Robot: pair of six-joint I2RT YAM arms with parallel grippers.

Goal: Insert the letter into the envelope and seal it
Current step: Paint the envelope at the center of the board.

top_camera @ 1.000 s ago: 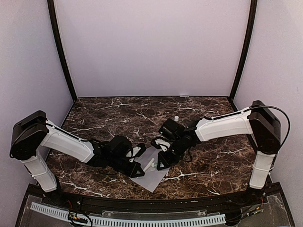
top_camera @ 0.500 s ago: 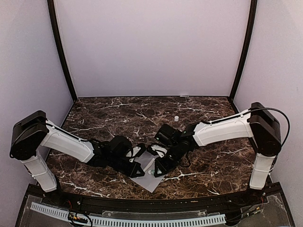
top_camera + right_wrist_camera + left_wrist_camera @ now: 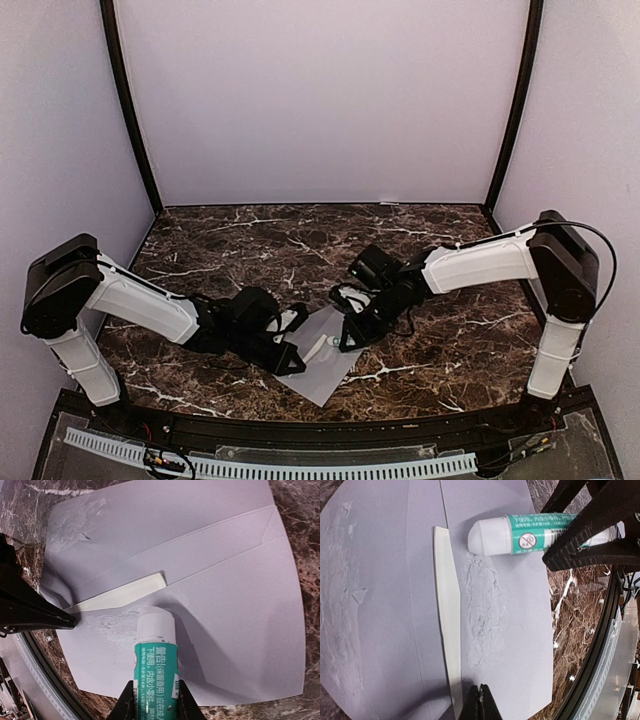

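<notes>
The grey envelope (image 3: 322,372) (image 3: 510,620) (image 3: 240,590) lies flat on the marble table with its flap open. Only a cream strip of the letter (image 3: 447,610) (image 3: 122,594) shows at the pocket's mouth. My right gripper (image 3: 350,333) (image 3: 155,700) is shut on a green-and-white glue stick (image 3: 520,535) (image 3: 156,652), whose white tip rests on the envelope just below the letter strip. A rough glue smear (image 3: 480,590) (image 3: 107,625) marks the paper beside the tip. My left gripper (image 3: 290,358) (image 3: 481,702) is shut, its tips pressing on the envelope's near left edge.
The envelope lies near the front of the dark marble table (image 3: 450,340). A black rail (image 3: 300,425) runs along the near edge, close to the envelope's corner. Pale walls enclose the back and both sides. The two arms meet over the envelope.
My right gripper, with the glue stick in it, slid toward the near left over the envelope, then drew back to the right and away. The left arm stayed put.
</notes>
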